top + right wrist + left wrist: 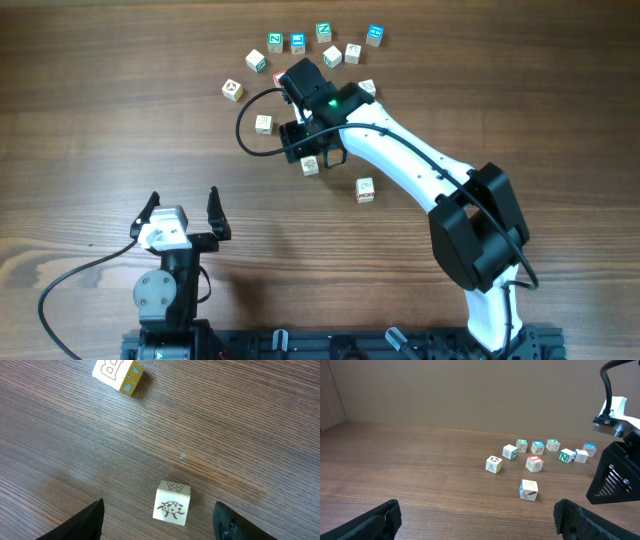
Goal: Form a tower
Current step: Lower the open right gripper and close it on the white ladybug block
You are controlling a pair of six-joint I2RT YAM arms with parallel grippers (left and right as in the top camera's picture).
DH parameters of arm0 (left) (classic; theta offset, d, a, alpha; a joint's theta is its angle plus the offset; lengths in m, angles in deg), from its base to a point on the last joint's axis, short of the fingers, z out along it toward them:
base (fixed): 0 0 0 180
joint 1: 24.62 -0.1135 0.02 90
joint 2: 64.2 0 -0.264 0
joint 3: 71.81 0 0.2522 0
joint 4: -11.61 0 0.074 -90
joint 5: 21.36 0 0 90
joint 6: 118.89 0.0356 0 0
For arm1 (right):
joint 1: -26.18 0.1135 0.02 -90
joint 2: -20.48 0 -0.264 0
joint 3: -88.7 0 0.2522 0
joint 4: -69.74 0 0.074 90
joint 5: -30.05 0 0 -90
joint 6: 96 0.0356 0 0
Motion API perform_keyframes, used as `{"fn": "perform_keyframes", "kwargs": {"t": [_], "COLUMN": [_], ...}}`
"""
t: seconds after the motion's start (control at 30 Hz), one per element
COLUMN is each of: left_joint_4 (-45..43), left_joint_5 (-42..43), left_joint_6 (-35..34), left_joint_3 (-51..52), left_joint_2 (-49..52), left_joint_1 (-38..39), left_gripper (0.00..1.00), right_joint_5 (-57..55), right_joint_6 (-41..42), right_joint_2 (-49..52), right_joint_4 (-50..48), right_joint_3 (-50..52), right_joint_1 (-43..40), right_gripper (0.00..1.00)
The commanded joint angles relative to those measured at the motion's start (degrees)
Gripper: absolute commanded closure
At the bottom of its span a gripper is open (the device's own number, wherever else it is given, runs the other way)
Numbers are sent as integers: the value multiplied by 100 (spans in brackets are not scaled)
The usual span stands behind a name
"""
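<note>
brown wooden desk [240,420] holds a small pale wooden cube [171,502], likely light and hard; empty part-open right pincer [159,510] should pinch flat sides.

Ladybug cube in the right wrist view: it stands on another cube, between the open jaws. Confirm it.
Wrong in one respect: the ladybug cube stands on the bare table, not on another cube, as the right wrist view shows. It is between the open jaws.
</note>
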Motion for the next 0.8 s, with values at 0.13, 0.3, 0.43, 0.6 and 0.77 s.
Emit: {"fn": "perform_keyframes", "kwargs": {"t": [0.13,0.3,0.43,0.6,0.77], "left_joint_4": [2,2,2,2,2], "left_joint_5": [-74,-76,-76,-76,-76], "left_joint_6": [107,107,107,107,107], "left_joint_3": [17,17,17,17,17], "left_joint_2": [-28,-28,-28,-28,-28], "left_joint_1": [-33,-33,-33,-33,-33], "left_gripper": [0,0,0,0,0], "right_joint_5": [-101,-101,-101,-103,-345], "right_joint_6": [31,33,216,212,153], "right_joint_2": [-68,-68,-68,-68,-68], "right_joint_4": [-444,-774,-1104,-1292,-1200], "right_joint_3": [450,780,1217,1390,1390], "right_joint_1": [2,2,2,2,2], "right_gripper": [29,30,30,47,57]}}
